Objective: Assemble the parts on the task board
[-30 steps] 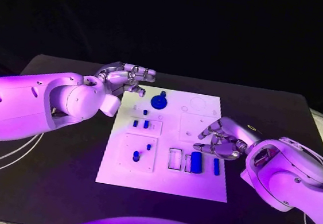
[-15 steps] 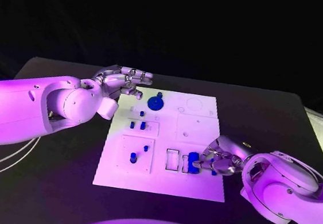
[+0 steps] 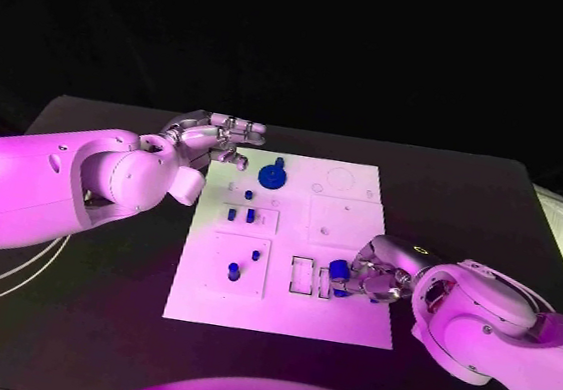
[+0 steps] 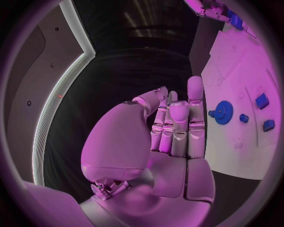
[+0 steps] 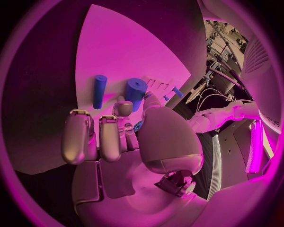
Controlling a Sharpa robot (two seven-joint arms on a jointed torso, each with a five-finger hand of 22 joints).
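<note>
Black table (image 3: 471, 201), white board (image 3: 281, 307) centred on it. Right hand (image 3: 363, 275) is nearest: low over the board's right edge, fingers curled down around the blue block (image 3: 341, 274) by the rectangular slots. From the wrist camera its fingertips (image 5: 123, 108) touch that block (image 5: 135, 91), with a blue pin (image 5: 99, 91) lying just beside; can't tell if it's actually gripped. Further back, blue pegs (image 3: 238, 215) stand mid-board and a blue gear (image 3: 274, 178) sits near the far edge. Left hand (image 3: 218, 135) hovers off the board's far-left corner, fingers loosely bent side by side, holding nothing. Versus a second ago: right hand has dropped from above the board's right middle onto the block; left hand is barely changed.
</note>
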